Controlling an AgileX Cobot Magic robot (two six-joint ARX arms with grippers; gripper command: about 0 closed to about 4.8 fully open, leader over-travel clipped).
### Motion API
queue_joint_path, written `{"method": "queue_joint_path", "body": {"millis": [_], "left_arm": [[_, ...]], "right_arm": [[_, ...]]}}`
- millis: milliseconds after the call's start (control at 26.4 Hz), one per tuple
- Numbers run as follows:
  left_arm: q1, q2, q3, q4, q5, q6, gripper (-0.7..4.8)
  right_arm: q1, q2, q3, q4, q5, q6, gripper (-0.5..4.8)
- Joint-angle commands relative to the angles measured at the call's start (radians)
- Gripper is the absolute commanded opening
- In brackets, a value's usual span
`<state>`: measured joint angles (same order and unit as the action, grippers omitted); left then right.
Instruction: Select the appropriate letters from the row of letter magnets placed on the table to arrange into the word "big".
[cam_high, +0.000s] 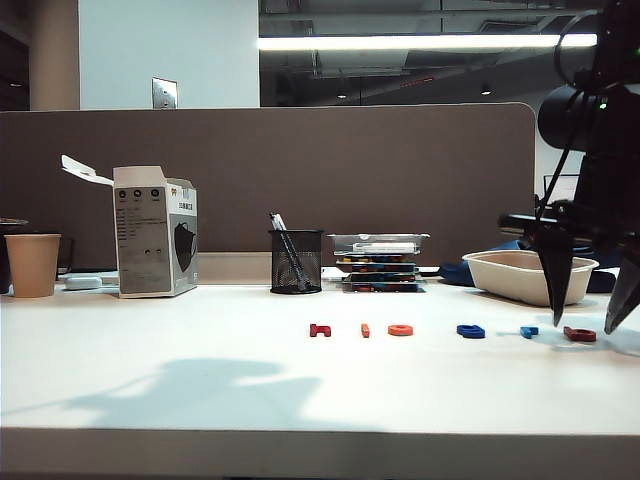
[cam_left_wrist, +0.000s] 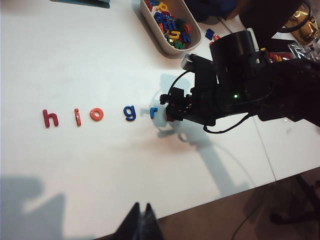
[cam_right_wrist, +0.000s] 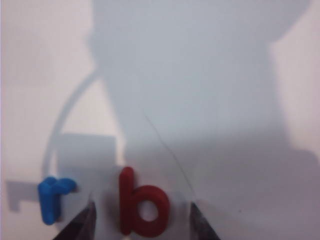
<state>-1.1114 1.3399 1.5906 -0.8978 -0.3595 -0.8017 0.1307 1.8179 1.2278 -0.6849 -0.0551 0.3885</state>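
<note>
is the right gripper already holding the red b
No: in the right wrist view the red b lies flat on the table between the open fingers of the right gripper, which touch nothing.

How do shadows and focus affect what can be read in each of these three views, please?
Exterior view: backlit, with a broad arm shadow across the table. Left wrist view: sharp, letters legible, dark shadows at the near edge. Right wrist view: soft focus, heavy grey shadow, yet the red b shows between the open right gripper's fingers, the blue r beside it.
</note>
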Motion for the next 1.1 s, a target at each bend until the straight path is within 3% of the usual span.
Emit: {"method": "queue_joint_path", "body": {"millis": [38,1098], "left_arm": [[0.0,-0.003,0.002,0.009,-0.003,0.001,-0.05],[0.0,-0.003,0.002,0.009,-0.003,0.001,-0.05]], "right_arm": [[0.001,0.014,0.003,0.009,0.005,0.005,2.34],[0.004,0.029,0.003,-0.058,0.005,0.005,2.3]]}}
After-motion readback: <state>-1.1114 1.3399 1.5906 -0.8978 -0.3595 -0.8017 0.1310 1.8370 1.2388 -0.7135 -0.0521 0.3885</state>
